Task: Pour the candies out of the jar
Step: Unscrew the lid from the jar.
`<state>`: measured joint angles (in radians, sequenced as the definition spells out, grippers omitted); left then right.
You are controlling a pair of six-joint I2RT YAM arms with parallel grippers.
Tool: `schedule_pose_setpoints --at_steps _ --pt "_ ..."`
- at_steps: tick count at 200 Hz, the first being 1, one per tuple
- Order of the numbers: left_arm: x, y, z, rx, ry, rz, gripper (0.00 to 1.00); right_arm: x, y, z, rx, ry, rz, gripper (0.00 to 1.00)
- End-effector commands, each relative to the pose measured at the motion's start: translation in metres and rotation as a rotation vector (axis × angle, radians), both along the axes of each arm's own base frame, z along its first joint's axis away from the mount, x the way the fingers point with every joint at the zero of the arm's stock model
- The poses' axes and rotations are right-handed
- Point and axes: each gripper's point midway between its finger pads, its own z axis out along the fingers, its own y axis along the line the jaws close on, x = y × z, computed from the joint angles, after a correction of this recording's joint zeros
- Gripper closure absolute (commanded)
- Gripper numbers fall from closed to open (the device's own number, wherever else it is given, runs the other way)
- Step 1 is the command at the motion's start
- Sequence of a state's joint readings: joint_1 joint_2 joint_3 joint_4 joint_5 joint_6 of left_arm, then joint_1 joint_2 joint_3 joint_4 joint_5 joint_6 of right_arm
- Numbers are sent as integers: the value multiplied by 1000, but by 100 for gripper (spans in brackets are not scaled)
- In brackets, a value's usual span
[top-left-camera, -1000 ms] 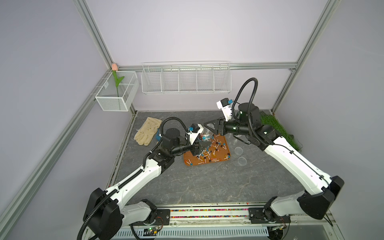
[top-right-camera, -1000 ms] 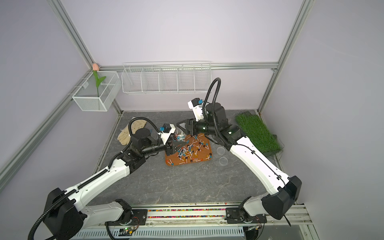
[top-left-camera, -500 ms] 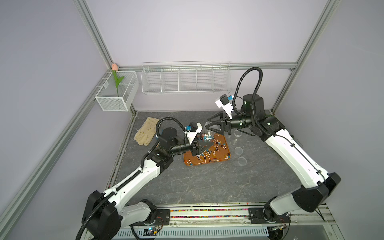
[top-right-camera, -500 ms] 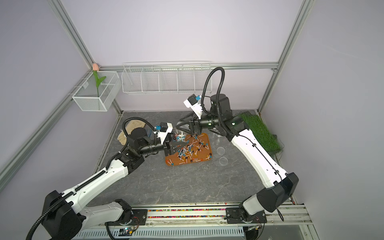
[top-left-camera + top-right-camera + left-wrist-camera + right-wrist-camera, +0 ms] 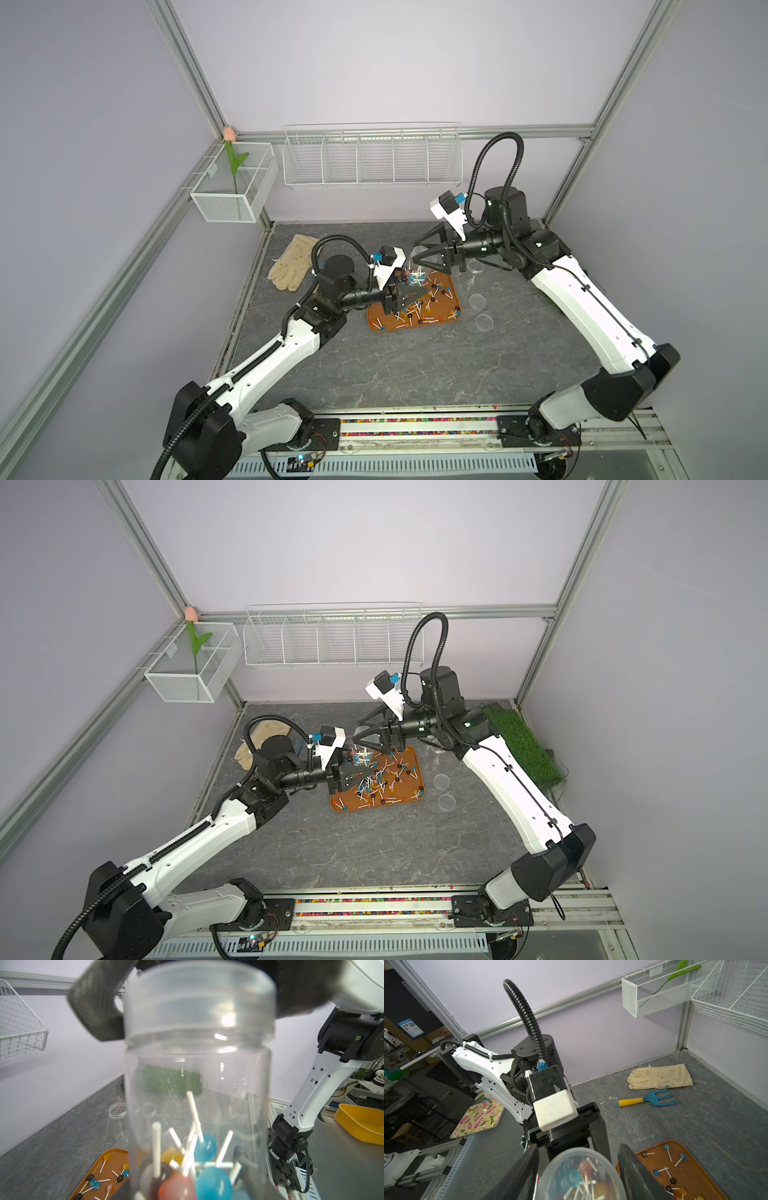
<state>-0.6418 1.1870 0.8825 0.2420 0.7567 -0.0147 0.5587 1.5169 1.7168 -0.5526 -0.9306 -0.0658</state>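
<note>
While the clear jar [image 5: 197, 1084] is held upright above the desk [image 5: 415, 374], its lower part is clamped by the closed left hand [image 5: 411, 296]. Candies [image 5: 204, 1147] are seen heaped in its bottom, and more are strewn over the orange tray [image 5: 415, 327] just below. The lid [image 5: 581, 1167], seated on the jar's mouth, is flanked by the spread jaws of the right hand [image 5: 419, 255]; whether it is gripped cannot be told.

Pretty clearly a robotics lab: aluminium-framed cell [image 5: 194, 70], plain lilac walls [image 5: 374, 62], two arms [image 5: 274, 353] on a rail [image 5: 415, 440], more benches and gear [image 5: 404, 1105] outside.
</note>
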Motion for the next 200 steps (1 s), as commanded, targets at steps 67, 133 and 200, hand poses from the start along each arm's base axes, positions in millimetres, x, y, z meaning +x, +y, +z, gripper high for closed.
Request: schedule_pose_setpoints --at_steps 67,133,200 --pt "12 4 9 -38 -52 86 51 10 -3 30 65 50 -175 1" --pt "28 6 -1 -1 -64 165 51 40 -19 8 -12 203 -533 4" --pt "29 7 -5 16 -62 177 50 36 -7 -12 -64 226 -568 7"
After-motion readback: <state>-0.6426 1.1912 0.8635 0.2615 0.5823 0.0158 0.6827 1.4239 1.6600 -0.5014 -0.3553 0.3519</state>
